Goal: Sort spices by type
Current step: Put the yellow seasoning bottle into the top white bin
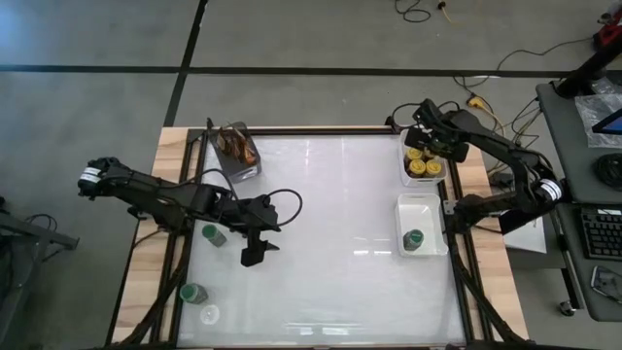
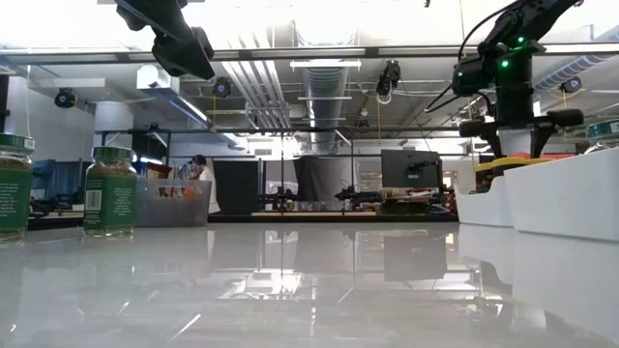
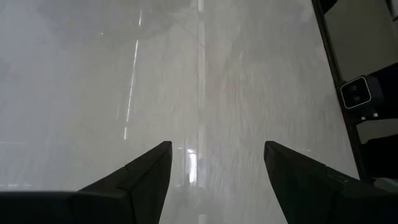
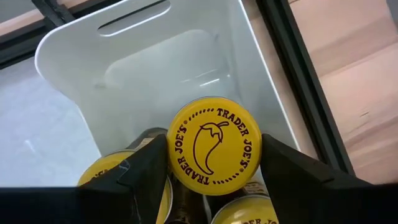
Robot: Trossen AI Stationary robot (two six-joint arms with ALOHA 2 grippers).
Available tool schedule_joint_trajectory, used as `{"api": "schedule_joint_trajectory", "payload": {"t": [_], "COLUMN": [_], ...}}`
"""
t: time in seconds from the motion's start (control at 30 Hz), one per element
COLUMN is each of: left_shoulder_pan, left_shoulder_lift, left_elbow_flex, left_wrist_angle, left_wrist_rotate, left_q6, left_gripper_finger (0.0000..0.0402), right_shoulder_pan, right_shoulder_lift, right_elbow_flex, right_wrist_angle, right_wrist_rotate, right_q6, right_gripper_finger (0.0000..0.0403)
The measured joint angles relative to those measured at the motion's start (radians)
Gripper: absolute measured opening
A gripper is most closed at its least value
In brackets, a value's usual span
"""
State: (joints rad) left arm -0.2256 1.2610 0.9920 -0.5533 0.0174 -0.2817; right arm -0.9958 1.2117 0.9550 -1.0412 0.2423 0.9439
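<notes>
My right gripper (image 1: 425,151) is over the far white tray (image 4: 155,62) at the table's right edge, shut on a yellow-lidded spice jar (image 4: 214,146). Three more yellow-lidded jars (image 4: 121,180) stand beside it in that tray. The near white tray (image 1: 424,208) holds one green-lidded jar (image 1: 413,238). Two green-lidded jars (image 1: 212,233) (image 1: 192,292) stand upright on the table's left part. My left gripper (image 1: 255,251) hangs open above bare table (image 3: 217,93), just right of the farther green jar. My right gripper pinches the yellow-lidded jar at its top, one finger (image 4: 149,165) on each side of the lid's rim (image 4: 177,155). The fingers come from above, pointing steeply down. The jar is upright inside the tray; its lid hides whether its bottom rests on the tray floor.
A grey square cup of brown sticks (image 1: 239,146) stands at the far left of the table. A small pale round thing (image 1: 209,313) lies near the front left corner. The table's middle (image 1: 330,224) is bare white surface. A black frame rail runs beside the trays (image 4: 298,68).
</notes>
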Motion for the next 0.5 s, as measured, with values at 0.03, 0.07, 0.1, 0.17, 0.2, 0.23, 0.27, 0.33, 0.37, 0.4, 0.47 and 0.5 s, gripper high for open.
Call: {"api": "schedule_joint_trajectory", "payload": {"t": [0.03, 0.07, 0.1, 0.17, 0.2, 0.23, 0.27, 0.33, 0.37, 0.4, 0.47, 0.5], "left_shoulder_pan": [0.0, 0.0, 0.0, 0.0, 0.0, 0.0, 0.0, 0.0, 0.0, 0.0, 0.0, 0.0], "left_shoulder_lift": [0.0, 0.0, 0.0, 0.0, 0.0, 0.0, 0.0, 0.0, 0.0, 0.0, 0.0, 0.0], "left_elbow_flex": [0.0, 0.0, 0.0, 0.0, 0.0, 0.0, 0.0, 0.0, 0.0, 0.0, 0.0, 0.0], "left_wrist_angle": [0.0, 0.0, 0.0, 0.0, 0.0, 0.0, 0.0, 0.0, 0.0, 0.0, 0.0, 0.0], "left_wrist_rotate": [0.0, 0.0, 0.0, 0.0, 0.0, 0.0, 0.0, 0.001, 0.001, 0.001, 0.001, 0.001], "left_q6": [0.0, 0.0, 0.0, 0.0, 0.0, -0.002, -0.006, -0.008, -0.008, -0.008, -0.01, -0.014], "left_gripper_finger": [0.0239, 0.0239, 0.0239, 0.0239, 0.0239, 0.0239, 0.0239, 0.0239, 0.0239, 0.0239, 0.0239, 0.0239], "right_shoulder_pan": [0.0, 0.0, 0.0, 0.0, 0.0, 0.0, 0.0, 0.0, 0.0, 0.0, 0.0, 0.0], "right_shoulder_lift": [0.0, 0.0, 0.0, -0.001, -0.001, -0.001, -0.001, -0.002, -0.003, -0.004, -0.008, -0.012], "right_elbow_flex": [0.0, 0.0, 0.0, 0.0, 0.0, 0.0, 0.0, 0.0, 0.0, 0.0, 0.0, 0.0], "right_wrist_angle": [-0.001, -0.001, -0.001, -0.004, -0.006, -0.008, -0.008, -0.008, -0.008, -0.009, -0.009, -0.009], "right_wrist_rotate": [-0.004, -0.006, -0.007, -0.013, -0.018, -0.025, -0.033, -0.041, -0.046, -0.052, -0.058, -0.061], "right_q6": [0.0, 0.0, 0.0, 0.0, 0.0, -0.001, -0.001, -0.001, -0.001, -0.002, -0.002, -0.002], "right_gripper_finger": [0.0224, 0.0224, 0.0224, 0.0224, 0.0224, 0.0224, 0.0224, 0.0224, 0.0225, 0.0227, 0.0235, 0.024]}}
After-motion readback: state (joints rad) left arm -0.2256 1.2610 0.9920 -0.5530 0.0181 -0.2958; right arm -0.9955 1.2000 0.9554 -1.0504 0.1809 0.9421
